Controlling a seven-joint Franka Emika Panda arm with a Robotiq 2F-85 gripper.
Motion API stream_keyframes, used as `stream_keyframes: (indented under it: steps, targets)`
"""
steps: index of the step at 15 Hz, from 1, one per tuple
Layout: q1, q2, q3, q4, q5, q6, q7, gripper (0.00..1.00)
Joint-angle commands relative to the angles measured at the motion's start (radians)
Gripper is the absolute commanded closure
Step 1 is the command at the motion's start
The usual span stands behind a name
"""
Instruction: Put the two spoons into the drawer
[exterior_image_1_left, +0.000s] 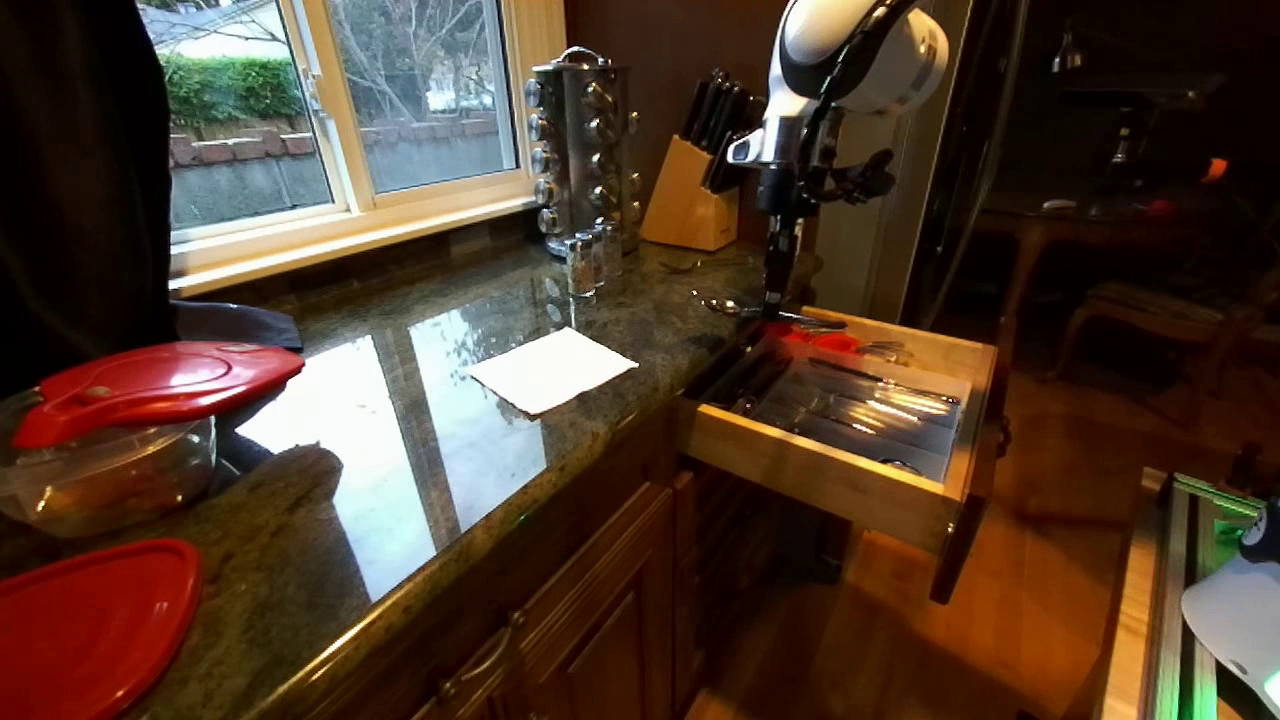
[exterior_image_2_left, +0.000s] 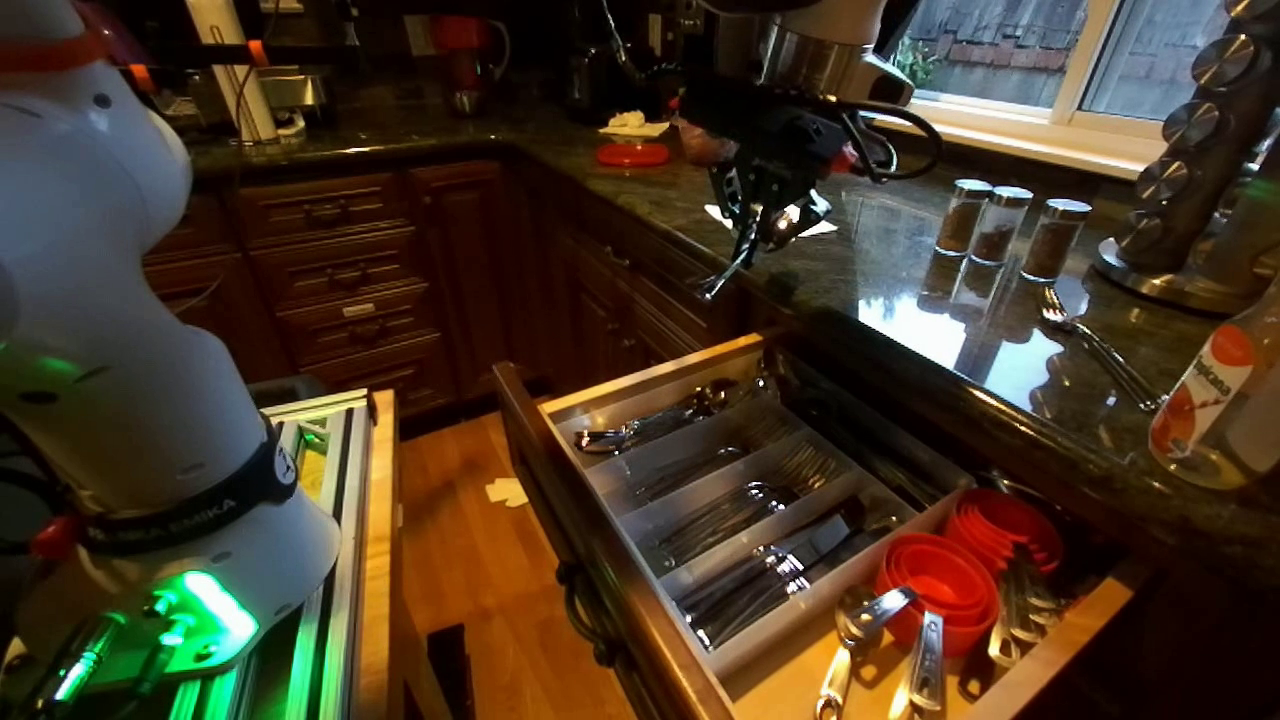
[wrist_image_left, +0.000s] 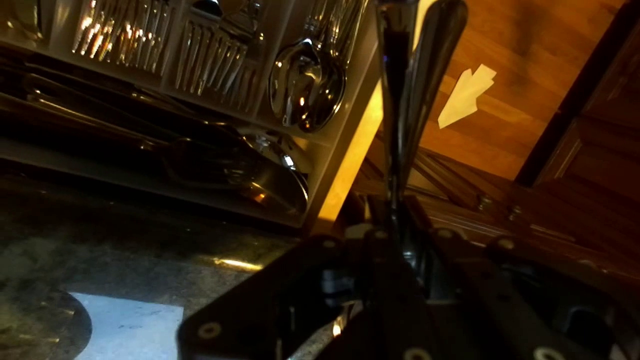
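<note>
Fingers (wrist_image_left: 417, 220) are drawn tight on two handles (wrist_image_left: 439, 45), which I judge to be the two spoons (wrist_image_left: 396, 75); their bowls are hard to make out. They hang above and near one side of the drawer (exterior_image_1_left: 820, 475), which juts past the front edge of the countertop (exterior_image_1_left: 618, 412). I read the carry as in hand: I need to shift over the spoon compartment (wrist_image_left: 359, 75), come lower and let go without scattering them. Of drawers pulled out I count one; inside, two stacks of red measuring cups (exterior_image_2_left: 950, 590). Farther, back from the front edge, are one fork (exterior_image_2_left: 1095, 345) and three glass jars (exterior_image_2_left: 1055, 240); toward a back corner, one knife block (exterior_image_1_left: 690, 205).
</note>
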Motion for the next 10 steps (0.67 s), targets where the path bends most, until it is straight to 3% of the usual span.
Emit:
stream_keyframes:
  steps: [1,5,10]
  targets:
    - [0.017,0.006,-0.016,0.004,0.0,-0.023,0.001,0.97]
    - [0.014,0.01,-0.018,-0.048,-0.003,-0.086,0.01,0.97]
    - [-0.003,-0.007,-0.043,-0.135,-0.02,-0.085,0.029,0.97]
